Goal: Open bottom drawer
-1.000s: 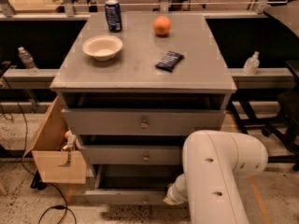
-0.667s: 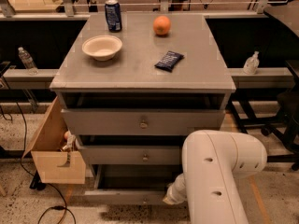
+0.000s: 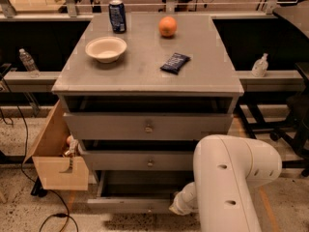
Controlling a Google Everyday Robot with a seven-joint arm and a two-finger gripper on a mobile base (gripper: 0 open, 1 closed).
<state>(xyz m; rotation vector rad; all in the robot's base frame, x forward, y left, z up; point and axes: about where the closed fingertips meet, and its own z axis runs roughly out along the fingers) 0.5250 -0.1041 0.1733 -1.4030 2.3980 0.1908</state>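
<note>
The grey cabinet (image 3: pixel 145 76) has three drawers. The bottom drawer (image 3: pixel 128 205) is the lowest and slimmest, and it stands pulled out, with its dark inside showing behind the front panel. Its knob is visible. My gripper (image 3: pixel 175 208) is at the right end of that front panel, low down. My white arm (image 3: pixel 231 178) comes down to it from the lower right and covers the right end of it. The two taller drawers, the top one (image 3: pixel 148 126) and the middle one (image 3: pixel 140 160), stand slightly ajar.
On the cabinet top are a white bowl (image 3: pixel 105 49), a blue can (image 3: pixel 117 16), an orange (image 3: pixel 167 26) and a dark snack bag (image 3: pixel 175 63). A tan wooden box (image 3: pixel 55 153) leans at the cabinet's left. Bottles (image 3: pixel 27 62) (image 3: pixel 259 65) stand on the side rails. Cables (image 3: pixel 53 214) lie on the floor.
</note>
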